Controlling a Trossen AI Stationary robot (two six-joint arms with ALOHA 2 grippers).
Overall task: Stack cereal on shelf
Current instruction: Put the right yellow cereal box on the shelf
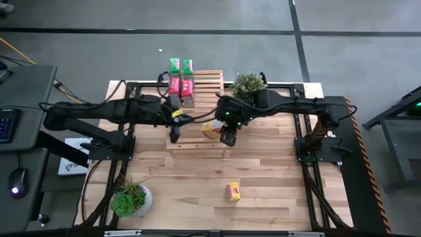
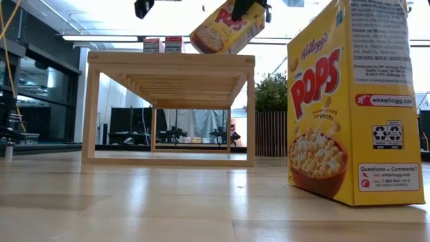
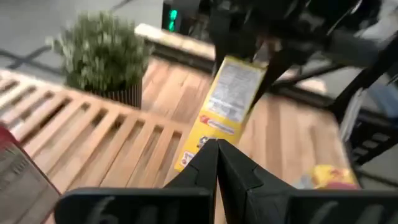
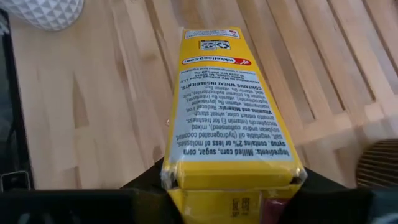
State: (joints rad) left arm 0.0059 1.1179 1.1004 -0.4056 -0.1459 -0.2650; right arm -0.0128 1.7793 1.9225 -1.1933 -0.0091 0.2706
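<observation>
The shelf (image 1: pixel 197 141), a light-wood slatted rack, stands at the table's far middle. Two green cereal boxes (image 1: pixel 181 65) and two red ones (image 1: pixel 182 87) stand at its far left end. My right gripper (image 1: pixel 228 135) is shut on a yellow cereal box (image 1: pixel 212 128), (image 2: pixel 225 27), which hangs tilted above the shelf's top (image 2: pixel 171 59). My left gripper (image 1: pixel 175 133), (image 3: pixel 217 162) is shut with nothing in it, over the shelf's left part and pointing toward that box (image 3: pixel 227 106). A second yellow box (image 1: pixel 233 191), (image 2: pixel 353 101) stands on its bottom end on the table, near the front. My right gripper pinches the yellow box's near end (image 4: pixel 186 180) between its two fingers, one on each broad face, with the narrow printed side facing the wrist camera. The fingers slant down from above. The box reaches out beyond them, tilted and lifted clear of the shelf.
A small plant (image 1: pixel 248 84) stands by the shelf's far right corner, and another in a white pot (image 1: pixel 131 197) at the table's near left. Black frame rails (image 1: pixel 309 141) run along the table's sides. Mostly bare tabletop lies between the shelf and the front edge.
</observation>
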